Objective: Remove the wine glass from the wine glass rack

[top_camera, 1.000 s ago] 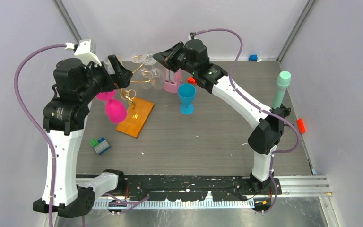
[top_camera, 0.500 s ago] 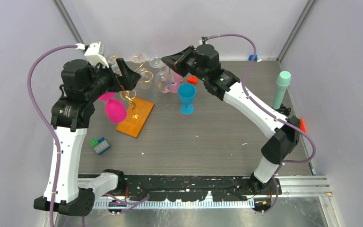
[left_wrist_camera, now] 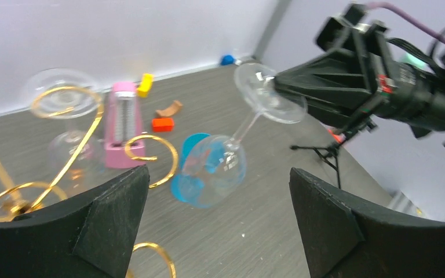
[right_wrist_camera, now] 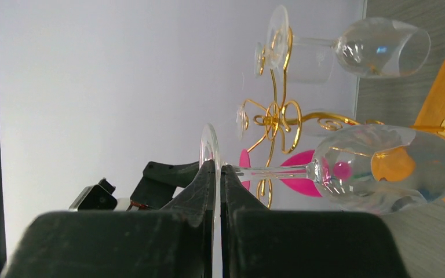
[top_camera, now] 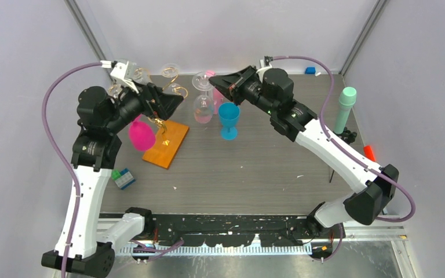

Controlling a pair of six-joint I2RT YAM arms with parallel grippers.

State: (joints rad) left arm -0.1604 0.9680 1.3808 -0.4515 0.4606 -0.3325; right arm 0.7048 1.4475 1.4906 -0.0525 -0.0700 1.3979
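Glass (right_wrist_camera: 382, 171), seemingly off rack (top_camera: 168, 145), in right hand (right_wrist_camera: 218, 174)

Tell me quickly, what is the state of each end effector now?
Left end effector: open, holding nothing.
Right end effector: closed on the wine glass foot.

A blue goblet (top_camera: 229, 120) stands upright on the table (top_camera: 255, 168), near the pink metronome (left_wrist_camera: 119, 124). A mint-green cylinder (top_camera: 344, 109) stands upright at the right edge. Green-and-blue blocks (top_camera: 123, 176) lie at the left.
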